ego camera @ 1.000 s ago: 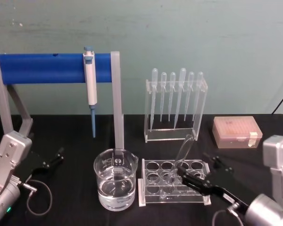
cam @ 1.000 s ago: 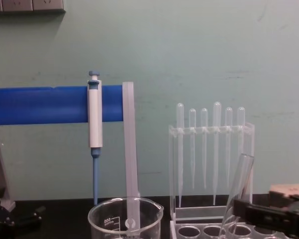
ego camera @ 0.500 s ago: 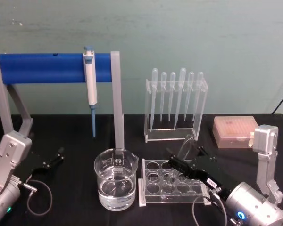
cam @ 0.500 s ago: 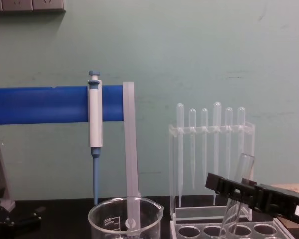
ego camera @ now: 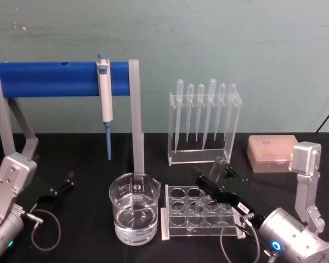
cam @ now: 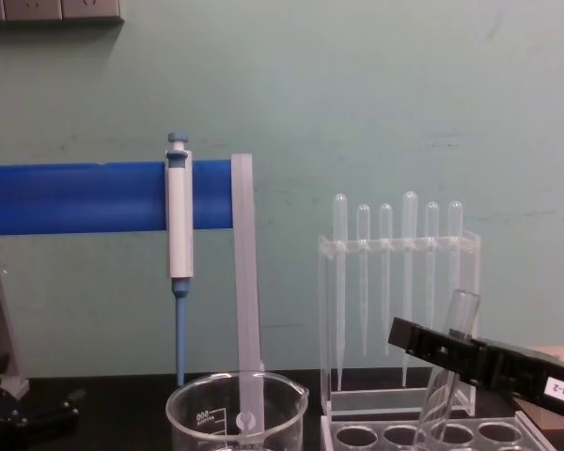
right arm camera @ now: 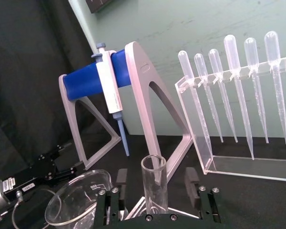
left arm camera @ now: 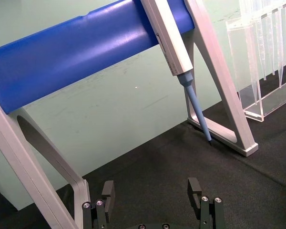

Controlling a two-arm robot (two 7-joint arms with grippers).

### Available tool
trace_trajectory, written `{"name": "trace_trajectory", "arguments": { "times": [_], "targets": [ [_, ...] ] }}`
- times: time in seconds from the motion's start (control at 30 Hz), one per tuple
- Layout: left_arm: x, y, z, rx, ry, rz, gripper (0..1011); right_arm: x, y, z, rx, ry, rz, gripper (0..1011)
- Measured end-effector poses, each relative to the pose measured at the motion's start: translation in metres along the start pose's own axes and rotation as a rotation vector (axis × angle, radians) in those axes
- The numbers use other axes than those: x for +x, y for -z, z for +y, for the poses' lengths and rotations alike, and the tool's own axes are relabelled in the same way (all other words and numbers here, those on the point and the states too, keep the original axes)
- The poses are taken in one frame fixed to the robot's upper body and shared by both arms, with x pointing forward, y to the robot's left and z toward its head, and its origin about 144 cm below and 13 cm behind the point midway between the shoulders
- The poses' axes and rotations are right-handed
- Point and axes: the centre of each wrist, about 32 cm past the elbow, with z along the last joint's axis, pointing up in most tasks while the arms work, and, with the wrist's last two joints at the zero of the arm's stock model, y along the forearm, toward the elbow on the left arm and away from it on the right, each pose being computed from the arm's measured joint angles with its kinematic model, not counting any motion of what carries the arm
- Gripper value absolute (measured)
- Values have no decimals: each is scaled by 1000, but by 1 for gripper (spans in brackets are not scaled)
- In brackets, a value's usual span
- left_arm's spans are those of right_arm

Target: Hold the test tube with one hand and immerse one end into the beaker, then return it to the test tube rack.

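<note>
Nearest the robot, the right gripper (right arm camera: 156,175) reaches in low over the test tube rack (ego camera: 165,219). Its fingers are spread wide on either side of the test tube (cam: 457,315) and clear of the glass, a straddle that looks meant to let a plain squeeze catch the tube below its rim. The tube's foot sits in one of the rack's wells, though which one is hard to tell, and its open top leans toward the right.

The left gripper (ego camera: 60,186) lies parked on the table (ego camera: 88,159) at the left, fingers apart, out of the way. The beaker (ego camera: 134,211), part full of clear liquid, stands just left of the rack — probably a short carry for the dip. Behind stand the pipettes (ego camera: 203,115) and the hanging pipettor (ego camera: 105,93).
</note>
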Motion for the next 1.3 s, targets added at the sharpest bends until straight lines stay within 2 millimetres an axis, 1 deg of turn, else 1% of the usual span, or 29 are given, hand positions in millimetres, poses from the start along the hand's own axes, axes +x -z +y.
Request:
{"name": "trace_trajectory", "arguments": {
  "times": [0.07,0.13,0.17,0.23,0.37,0.43,0.47,0.53,0.63,0.93,1.13,1.3],
  "targets": [
    [0,0,0,0,0,0,1000,0,-1,0,2,2,-2,739],
    [0,0,0,0,0,0,1000,0,-1,0,3,3,-2,663],
    [0,0,0,0,0,0,1000,0,-1,0,3,3,-3,651],
    [0,0,0,0,0,0,1000,0,-1,0,5,4,-2,565],
    [0,0,0,0,0,0,1000,1,-1,1,8,4,-1,459],
    [0,0,0,0,0,0,1000,1,-2,1,10,3,-1,380],
    [0,0,0,0,0,0,1000,1,-2,1,10,2,-1,362],
    [0,0,0,0,0,0,1000,1,-2,1,13,1,-2,277],
    [0,0,0,0,0,0,1000,1,-3,1,16,2,-3,226],
    [0,0,0,0,0,0,1000,-1,-5,0,27,-3,-35,226],
    [0,0,0,0,0,0,1000,-7,-11,-1,20,-11,-130,226],
    [0,0,0,0,0,0,1000,-13,-20,0,9,-30,-234,226]
  ]
}}
